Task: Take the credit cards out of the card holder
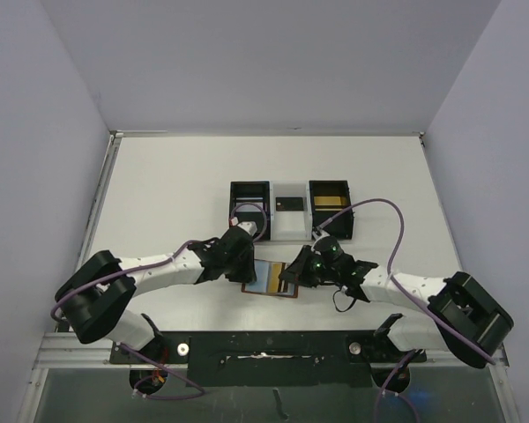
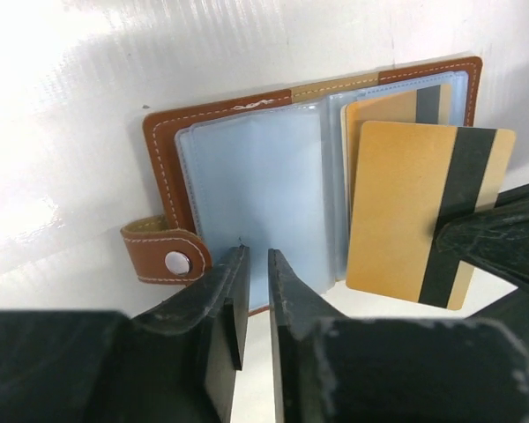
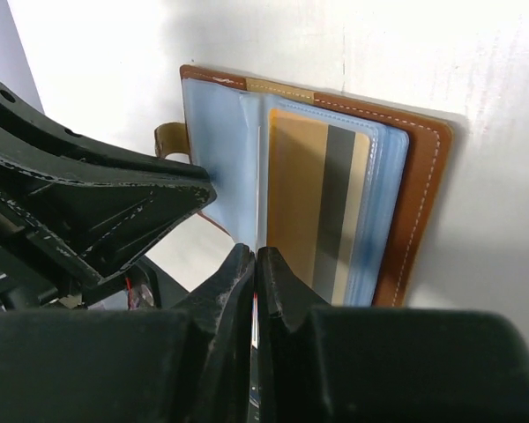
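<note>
Flat, cool overhead light fills the top view, sharp edge to edge, with only soft shadows. From the left wrist, the white table (image 2: 70, 106) burns out in glare; the credit card (image 2: 392, 211) reads crisp, the near fingers (image 2: 220, 317) blurred. From the right wrist, a grey shadow edges the card holder (image 3: 423, 194).

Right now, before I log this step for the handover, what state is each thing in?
card holder: open flat, snap undone.
held credit card: fully out of its pocket.
second credit card: in its pocket.
right gripper: shut on held credit card.
left gripper: slightly open, tips at card holder's near edge.
tray: gold cards in right compartment.
</note>
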You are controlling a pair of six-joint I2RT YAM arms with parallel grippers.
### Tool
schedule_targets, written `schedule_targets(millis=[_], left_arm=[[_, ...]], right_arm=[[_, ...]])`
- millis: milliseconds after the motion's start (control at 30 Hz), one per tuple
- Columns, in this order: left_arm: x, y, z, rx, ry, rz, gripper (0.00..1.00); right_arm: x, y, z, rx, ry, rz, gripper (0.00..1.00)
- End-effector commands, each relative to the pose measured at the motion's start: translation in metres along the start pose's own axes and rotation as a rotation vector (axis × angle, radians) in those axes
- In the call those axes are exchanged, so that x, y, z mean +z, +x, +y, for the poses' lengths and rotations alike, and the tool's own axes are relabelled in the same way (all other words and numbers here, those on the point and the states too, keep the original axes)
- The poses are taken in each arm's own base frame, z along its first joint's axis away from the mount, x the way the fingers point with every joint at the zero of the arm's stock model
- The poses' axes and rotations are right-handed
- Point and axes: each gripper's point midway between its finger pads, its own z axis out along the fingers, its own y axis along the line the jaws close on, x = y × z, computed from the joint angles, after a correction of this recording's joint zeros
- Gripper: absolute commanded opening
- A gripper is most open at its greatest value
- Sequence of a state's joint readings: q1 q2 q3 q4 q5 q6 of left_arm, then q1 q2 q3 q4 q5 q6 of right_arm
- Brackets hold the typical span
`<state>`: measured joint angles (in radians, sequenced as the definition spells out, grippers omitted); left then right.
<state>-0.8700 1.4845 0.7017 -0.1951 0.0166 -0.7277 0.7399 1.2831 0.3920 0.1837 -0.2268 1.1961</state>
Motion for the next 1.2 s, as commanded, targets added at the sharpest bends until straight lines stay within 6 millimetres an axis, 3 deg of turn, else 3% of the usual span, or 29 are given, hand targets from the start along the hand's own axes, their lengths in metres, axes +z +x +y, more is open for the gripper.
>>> schedule_targets(millis=[0, 200, 367, 500, 700, 933, 1167], left_arm=[[-0.023, -0.029, -0.019, -0.005, 0.054, -0.115, 0.18], [-0.044, -0.049, -0.066, 0.036, 0.258, -0.170, 0.28], [-0.038, -0.036, -0.093, 0.057, 0.410, -0.086, 0.30], [-0.016, -0.020, -0.087, 0.037, 0.384, -0.019, 0.30], [0.006, 0.003, -0.030, 0.004, 0.145, 0.020, 0.26], [-0.008, -0.011, -0.041, 0.001, 0.184, -0.041, 0.25], [-0.032, -0.030, -0.053, 0.039, 0.226, -0.122, 0.26]], right_arm=[[-0.017, -0.027, 0.023, -0.065, -0.030, -0.121, 0.00], [-0.040, -0.051, 0.022, -0.119, 0.023, -0.255, 0.00], [-0.067, -0.074, 0.017, -0.124, 0.078, -0.407, 0.00], [-0.084, -0.086, 0.019, -0.126, 0.067, -0.496, 0.00], [-0.094, -0.092, 0.036, -0.277, -0.020, -0.546, 0.00], [-0.103, -0.097, 0.047, -0.594, -0.045, -0.587, 0.00], [-0.127, -0.122, 0.050, -0.849, 0.136, -0.618, 0.00]])
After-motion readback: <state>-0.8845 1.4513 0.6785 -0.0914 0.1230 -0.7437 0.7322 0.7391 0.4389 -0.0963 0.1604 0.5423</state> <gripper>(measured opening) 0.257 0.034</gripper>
